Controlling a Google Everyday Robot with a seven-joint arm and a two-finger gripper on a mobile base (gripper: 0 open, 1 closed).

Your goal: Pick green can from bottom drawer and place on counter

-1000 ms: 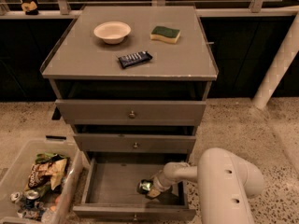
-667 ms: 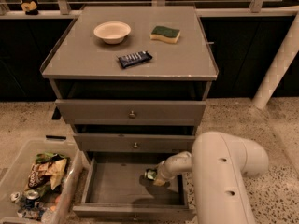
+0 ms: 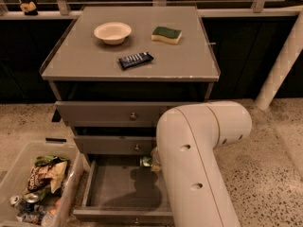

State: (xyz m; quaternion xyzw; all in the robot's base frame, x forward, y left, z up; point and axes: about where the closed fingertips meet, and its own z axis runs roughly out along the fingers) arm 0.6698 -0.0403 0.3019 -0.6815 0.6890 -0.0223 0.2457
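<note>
The green can (image 3: 146, 161) shows as a small shiny green-and-silver patch just left of my big white arm (image 3: 199, 164), below the middle drawer's front. It hangs above the dark floor of the open bottom drawer (image 3: 118, 190), with a shadow beneath it. My gripper (image 3: 153, 164) is mostly hidden behind the arm, and only its edge shows against the can, shut on it. The grey counter (image 3: 189, 65) is the cabinet top above.
On the counter lie a cream bowl (image 3: 112, 32), a green-and-yellow sponge (image 3: 166, 34) and a dark blue snack bar (image 3: 135, 59). A clear bin of wrappers and cans (image 3: 33, 188) stands on the floor to the left. A white post (image 3: 281, 60) stands at the right.
The arm has risen and swung toward the camera, now covering the drawer's right side. The green can has come up off the drawer floor with the gripper.
</note>
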